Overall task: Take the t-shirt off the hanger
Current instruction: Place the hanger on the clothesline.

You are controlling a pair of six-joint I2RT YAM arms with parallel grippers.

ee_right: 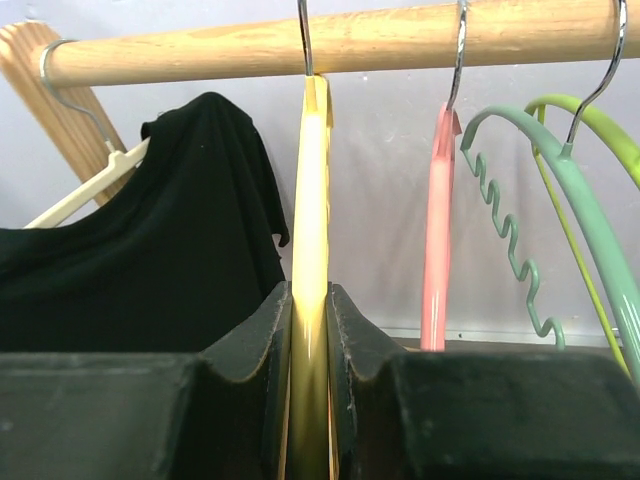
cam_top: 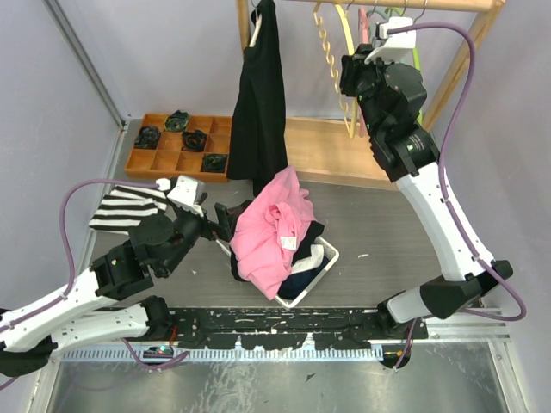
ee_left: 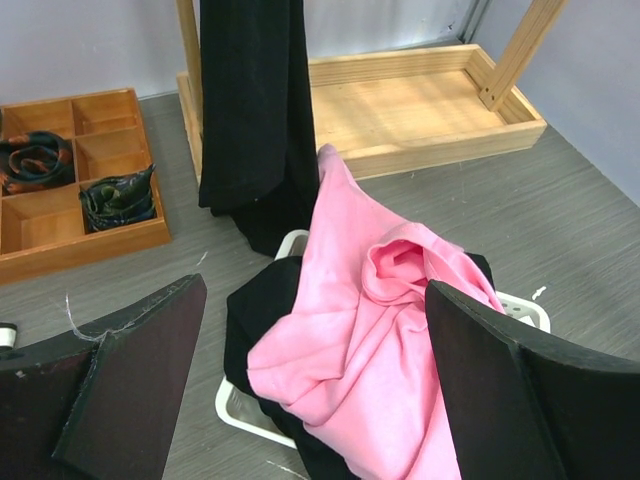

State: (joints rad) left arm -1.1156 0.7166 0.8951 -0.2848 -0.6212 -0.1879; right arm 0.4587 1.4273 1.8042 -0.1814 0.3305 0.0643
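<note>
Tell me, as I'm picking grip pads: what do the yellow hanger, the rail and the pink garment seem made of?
The yellow hanger looks like glossy plastic: smooth, with a sheen. The rail is bare wood, its grain showing. The pink garment is soft matte fabric, perhaps cotton knit, lying in loose folds.

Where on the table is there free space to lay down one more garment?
Bare table lies between the white basket and the right arm, in front of the wooden rack base. The left is crowded: striped cloth, compartment tray, left arm.
</note>
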